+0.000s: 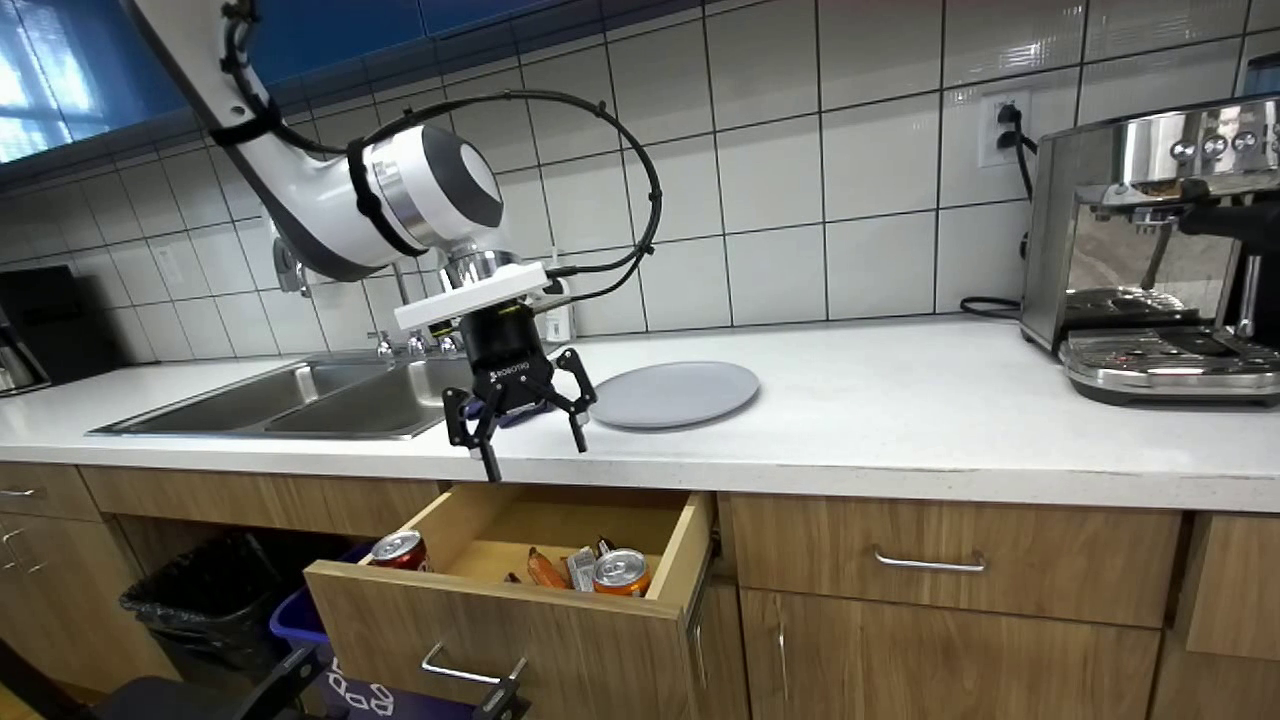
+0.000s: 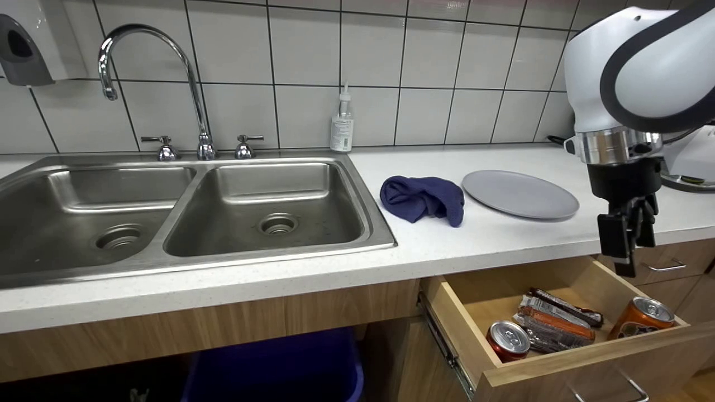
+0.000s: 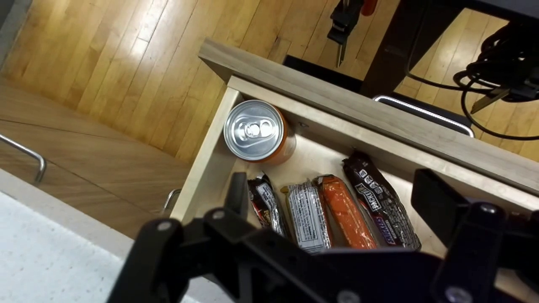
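Lying below end effector (image 1: 536, 461), wrapped bars (image 3: 344, 210)

All three views share the drawer (image 1: 575, 645), the wrist view from close above.

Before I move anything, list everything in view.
Long countertop: one, white, in both exterior views.
Open wooden drawer: one, brown, below countertop.
Orange metal can: one, orange, inside drawer.
Red metal can: one, red, inside drawer.
Foil-wrapped bars: four, brown, orange, silver, black, between cans.
Steel double sink: one, silver, in countertop.
Curved faucet: one, silver, behind sink.
Round plate: one, grey, on countertop.
Crumpled cloth: one, navy, beside plate.
Narrow bottle: one, clear, near sink's corner.
Boxy coffee machine: one, silver, on countertop.
Open bins: two, blue and black, below countertop.
Robot arm: one, white, above countertop.
Gripper: one, black, open above drawer.
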You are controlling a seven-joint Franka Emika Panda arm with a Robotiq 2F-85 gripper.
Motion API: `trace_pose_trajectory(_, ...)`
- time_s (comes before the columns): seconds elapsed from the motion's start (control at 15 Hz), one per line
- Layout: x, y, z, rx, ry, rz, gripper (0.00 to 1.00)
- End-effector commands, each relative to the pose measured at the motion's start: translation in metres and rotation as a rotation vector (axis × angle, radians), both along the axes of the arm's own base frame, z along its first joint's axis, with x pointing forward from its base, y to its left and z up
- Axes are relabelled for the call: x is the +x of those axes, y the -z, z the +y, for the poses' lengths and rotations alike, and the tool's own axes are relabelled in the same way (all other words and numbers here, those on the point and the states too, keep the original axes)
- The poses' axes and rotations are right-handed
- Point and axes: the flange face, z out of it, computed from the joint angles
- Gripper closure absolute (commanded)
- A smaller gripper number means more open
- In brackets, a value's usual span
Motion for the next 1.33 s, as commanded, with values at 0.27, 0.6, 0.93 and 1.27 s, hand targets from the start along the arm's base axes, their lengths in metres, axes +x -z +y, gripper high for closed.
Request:
trace_pose_trajectory(0.27,-0.012,0.007,0.011,0.036,0.02,-0.007,0.0)
trace_pose_trajectory(0.6,-0.03,0.019,0.023,0.09,0.079,0.008,0.0)
trace_pose_trajectory(0.93,-0.046,0.03,0.032,0.113,0.125,0.038,0.0)
trace_pose_trajectory(1.27,-0.061,0.041,0.036,0.125,0.156,0.062,0.0)
